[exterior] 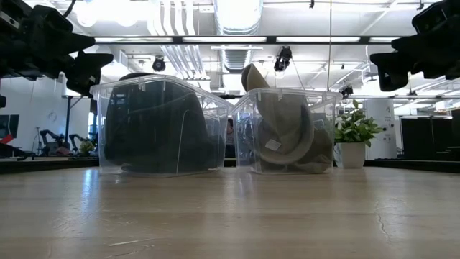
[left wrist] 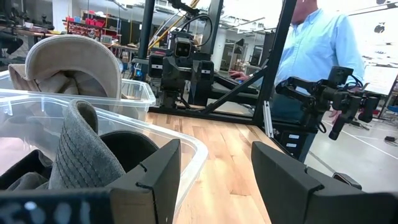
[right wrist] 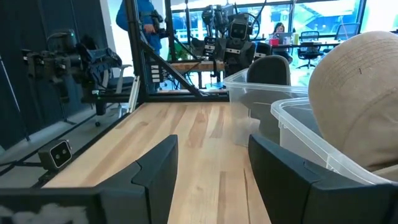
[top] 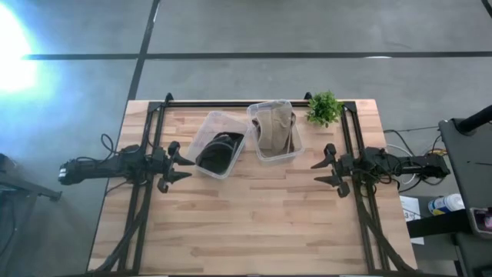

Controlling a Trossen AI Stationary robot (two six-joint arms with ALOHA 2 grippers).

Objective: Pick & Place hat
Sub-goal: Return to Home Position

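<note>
The black cap (top: 220, 152) is lying inside the left transparent bin (top: 210, 123), and the brown cap (top: 275, 128) is sitting in the right transparent bin (top: 277, 158) just beside it. The left pincer (top: 187, 168) is hovering near the left bin, fingers half open and empty. The right pincer (top: 317, 174) is hanging half open and empty above the worktop (top: 254, 223), apart from the right bin.

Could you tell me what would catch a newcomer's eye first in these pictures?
Two transparent bins stand side by side near the table's back: the left bin holds a black cap, the right bin a brown cap poking above its rim. The left gripper and right gripper hover open and empty at either side; a small potted plant stands by the right bin.
</note>
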